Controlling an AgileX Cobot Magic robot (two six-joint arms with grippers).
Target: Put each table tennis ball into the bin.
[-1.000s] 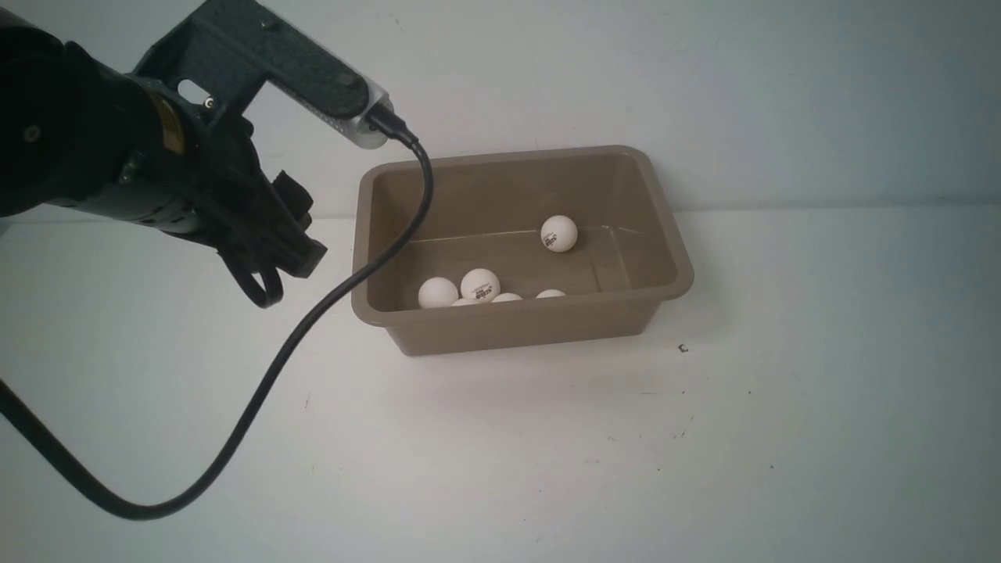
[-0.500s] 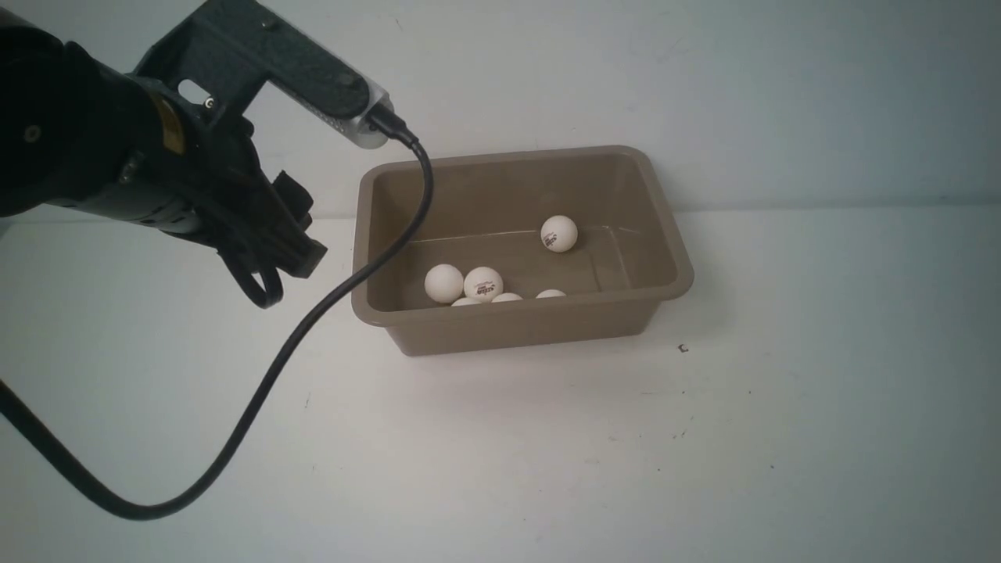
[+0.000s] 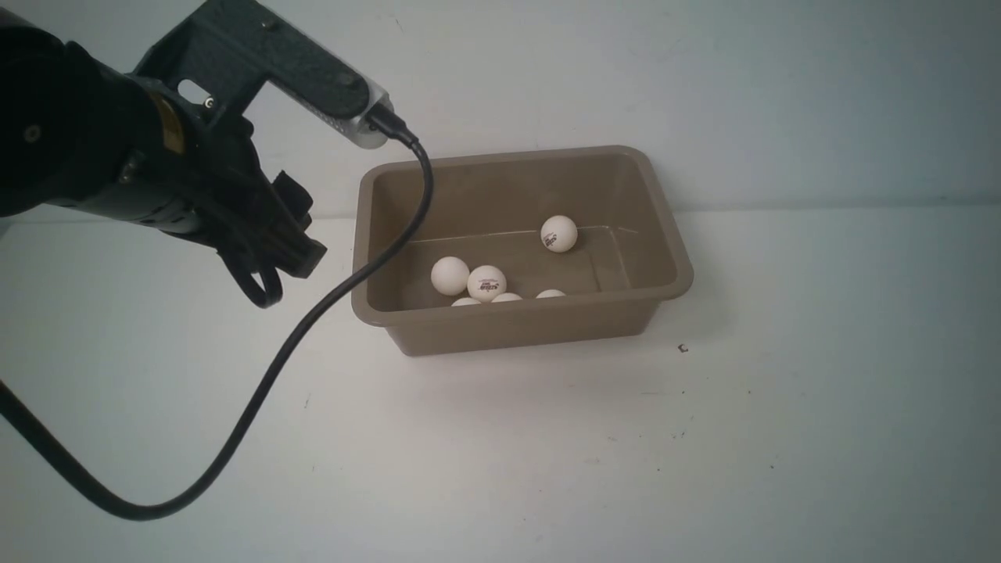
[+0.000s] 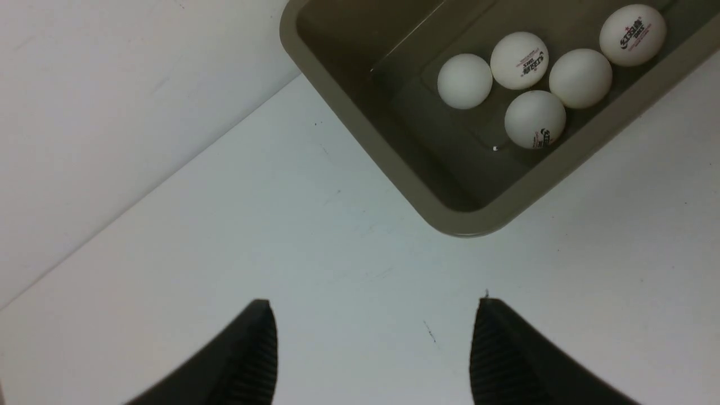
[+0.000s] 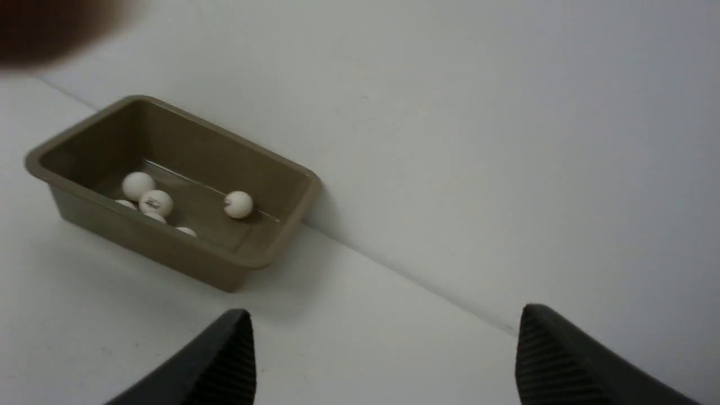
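The white surface (image 3: 500, 453) fills the lower frame. The left arm (image 3: 117, 156) reaches in from the upper left, angled downward, its jaws wide and empty above the surface beside the bin (image 3: 516, 324) at center. Right jaws spread wide, empty. Six table tennis balls (image 3: 486, 282) lie inside the bin.

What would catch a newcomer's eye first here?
The brown bin against the back wall, with white balls clustered at its near left and one ball apart by the far side. Then the left gripper, open and empty, beside the bin's left end.
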